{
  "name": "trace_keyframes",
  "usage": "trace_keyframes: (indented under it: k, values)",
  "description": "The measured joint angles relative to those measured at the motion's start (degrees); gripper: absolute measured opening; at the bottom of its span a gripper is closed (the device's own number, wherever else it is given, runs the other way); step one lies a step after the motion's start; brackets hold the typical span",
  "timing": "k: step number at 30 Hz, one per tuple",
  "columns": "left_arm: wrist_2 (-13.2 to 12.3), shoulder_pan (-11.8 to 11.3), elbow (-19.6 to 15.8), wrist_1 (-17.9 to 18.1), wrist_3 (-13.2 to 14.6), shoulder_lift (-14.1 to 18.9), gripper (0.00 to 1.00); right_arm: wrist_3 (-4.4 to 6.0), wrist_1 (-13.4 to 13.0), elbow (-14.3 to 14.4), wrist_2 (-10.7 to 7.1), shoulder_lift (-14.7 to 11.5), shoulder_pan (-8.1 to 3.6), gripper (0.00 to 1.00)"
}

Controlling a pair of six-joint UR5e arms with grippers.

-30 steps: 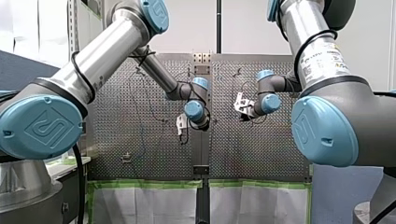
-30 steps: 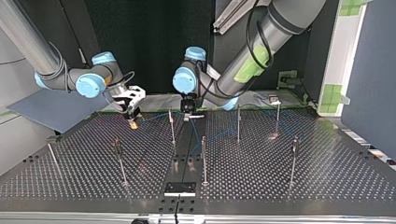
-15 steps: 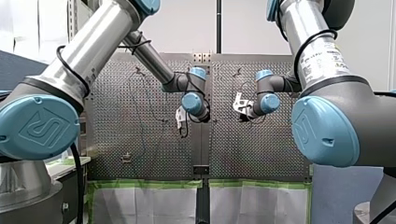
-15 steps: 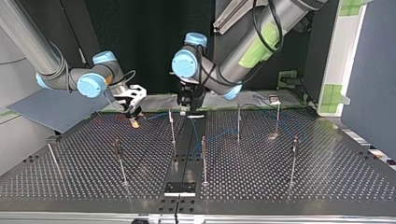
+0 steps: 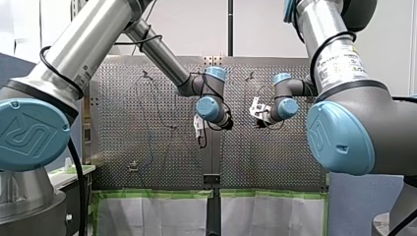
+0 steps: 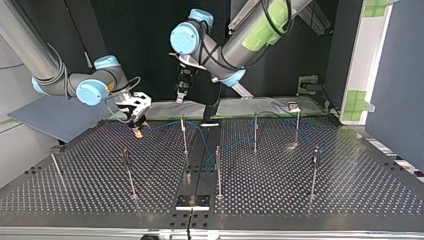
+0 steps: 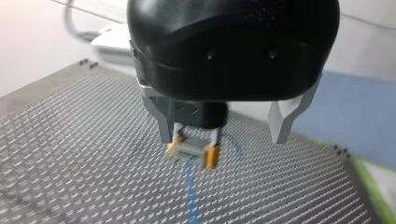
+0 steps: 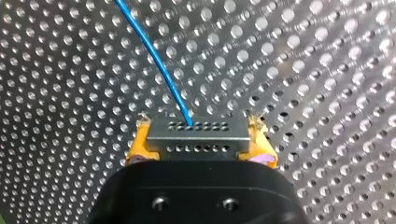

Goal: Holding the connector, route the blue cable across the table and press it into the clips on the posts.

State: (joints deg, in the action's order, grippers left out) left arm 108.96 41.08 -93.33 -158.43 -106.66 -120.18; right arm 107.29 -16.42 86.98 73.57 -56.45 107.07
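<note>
**Connector held low at the far edge, cable trailing toward the first post**

Nearest in the top view, thin upright metal posts [image 6: 218, 170] stand across the black perforated worktop [image 6: 300, 200]. Their clips are too small to read.

Further back, at the frame's upper left, my right gripper [image 6: 137, 120] hangs just above the worktop. Its yellow pads [image 8: 135, 151] pinch the grey, hole-studded metal connector [image 8: 197, 136] by its two ends. The thin blue cable [image 8: 156, 60] leaves the connector's front face and runs on straight ahead of the fingers.

In the top view that long axis leads rightward from the right gripper. The closest post, in the upper middle, is near it on that side.

Farthest back, high at upper centre, my left gripper [image 7: 222, 136] looks down on the right one. Its metal fingers [image 7: 164, 126] are spread with nothing between them.

I judge the right arm better placed to carry the cable to the clips.
</note>
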Motion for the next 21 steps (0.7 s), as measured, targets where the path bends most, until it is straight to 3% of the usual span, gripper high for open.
trace_keyframes:
  k: [11,21]
  values:
    - [1.5,3.8,5.1,-5.0,-1.3,-5.5,1.0,0.27,1.6,0.3,-0.06,-2.9,-1.88,0.0]
    - [3.6,4.7,10.2,-9.4,-2.1,-10.5,1.0,-0.14,1.7,2.2,0.07,-3.1,-2.71,0.0]
